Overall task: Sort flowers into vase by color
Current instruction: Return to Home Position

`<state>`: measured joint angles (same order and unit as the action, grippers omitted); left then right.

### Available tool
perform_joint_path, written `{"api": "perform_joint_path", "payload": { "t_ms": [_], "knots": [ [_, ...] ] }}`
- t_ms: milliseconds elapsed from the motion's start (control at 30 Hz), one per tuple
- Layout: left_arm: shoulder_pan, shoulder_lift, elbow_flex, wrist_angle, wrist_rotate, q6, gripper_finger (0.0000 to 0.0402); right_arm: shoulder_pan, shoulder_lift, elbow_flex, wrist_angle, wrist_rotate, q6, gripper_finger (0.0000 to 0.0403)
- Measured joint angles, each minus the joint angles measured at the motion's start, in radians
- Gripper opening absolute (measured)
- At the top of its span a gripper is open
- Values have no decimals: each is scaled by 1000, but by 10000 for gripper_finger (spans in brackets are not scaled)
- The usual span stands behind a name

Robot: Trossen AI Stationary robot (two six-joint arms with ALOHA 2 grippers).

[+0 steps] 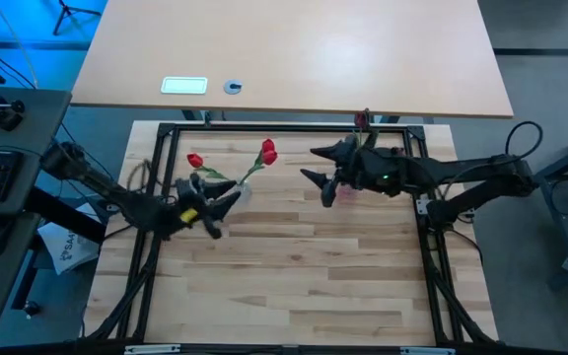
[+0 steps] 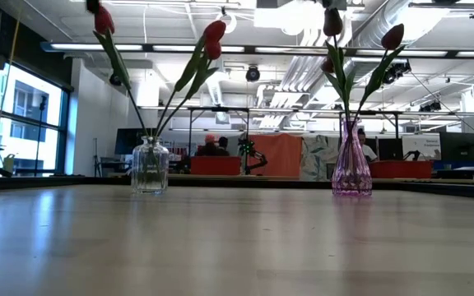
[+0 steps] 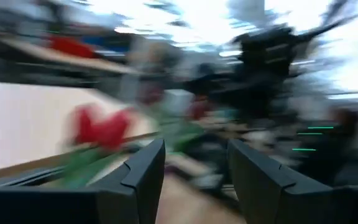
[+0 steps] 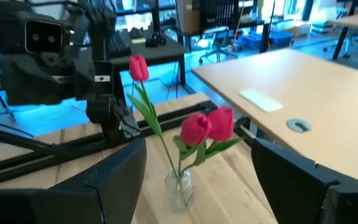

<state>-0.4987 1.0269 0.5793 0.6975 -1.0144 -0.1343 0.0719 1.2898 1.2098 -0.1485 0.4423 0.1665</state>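
A clear glass vase [image 1: 243,189] stands on its base at the table's far left-middle and holds three red tulips [image 1: 267,151]. It also shows in the low view [image 2: 151,164] and the right wrist view [image 4: 179,186]. A purple glass vase [image 2: 351,160] stands to its right, with three maroon tulips [image 2: 332,20] in it. In the high view the purple vase [image 1: 346,191] is partly hidden under my right arm. My left gripper [image 1: 223,212] is open and empty, just left of and nearer than the clear vase. My right gripper [image 1: 314,166] is open and empty, between the two vases and above them.
A black frame rail [image 1: 264,126] runs around the wooden table. Beyond its far edge stands a light desk [image 1: 294,49] with a white card [image 1: 184,85] and a small round object [image 1: 233,87]. The near half of the table [image 1: 284,286] is bare wood.
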Motion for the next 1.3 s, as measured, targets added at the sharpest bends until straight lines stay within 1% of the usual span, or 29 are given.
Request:
{"api": "perform_joint_path", "payload": {
  "t_ms": [67, 133, 200, 267, 333, 400, 467, 500, 533, 567, 700, 767, 833, 933, 1100, 1300],
  "knots": [
    [40, -44, 0, 6, 180, -16, 157, 1, -32, 0, -13, 0, -16, 281],
    [83, -76, 5, -3, 316, -14, 142, 4, -67, 0, -42, 0, -18, 269],
    [121, -92, 24, -13, 439, 32, 119, 8, -99, 1, -81, -11, -18, 249],
    [158, -103, 43, -23, 576, 84, 87, 17, -128, 1, -131, -35, -13, 221],
    [196, -110, 57, -20, 711, 100, 50, 30, -148, 1, -182, -56, -13, 181],
    [229, -126, 67, -19, 821, 91, 16, 45, -162, 1, -228, -76, -17, 131],
    [255, -149, 67, -20, 894, 71, 8, 60, -173, 1, -269, -82, -13, 70],
    [263, -160, 67, -26, 912, 68, 9, 66, -178, 1, -292, -85, -6, 39],
    [268, -171, 67, -38, 930, 76, 8, 71, -182, 1, -319, -93, 8, 21],
    [272, -183, 60, -47, 950, 91, 5, 76, -187, 1, -349, -109, 26, 13],
    [293, -236, 0, -92, 972, 109, 1, 97, -221, 1, -533, -168, 148, 19],
    [298, -264, -47, -93, 970, 93, 1, 113, -246, 1, -621, -173, 221, 8],
    [300, -300, -101, -81, 970, 65, 1, 129, -271, 1, -670, -172, 271, 3],
    [300, -353, -180, -33, 970, 32, 0, 153, -308, 1, -676, -163, 313, 5],
    [301, -434, -326, 54, 941, -4, 0, 184, -352, 1, -680, -163, 298, 2],
    [302, -528, -482, 152, 915, -48, 0, 211, -386, -9, -713, -166, 353, 1]
  ]
}}
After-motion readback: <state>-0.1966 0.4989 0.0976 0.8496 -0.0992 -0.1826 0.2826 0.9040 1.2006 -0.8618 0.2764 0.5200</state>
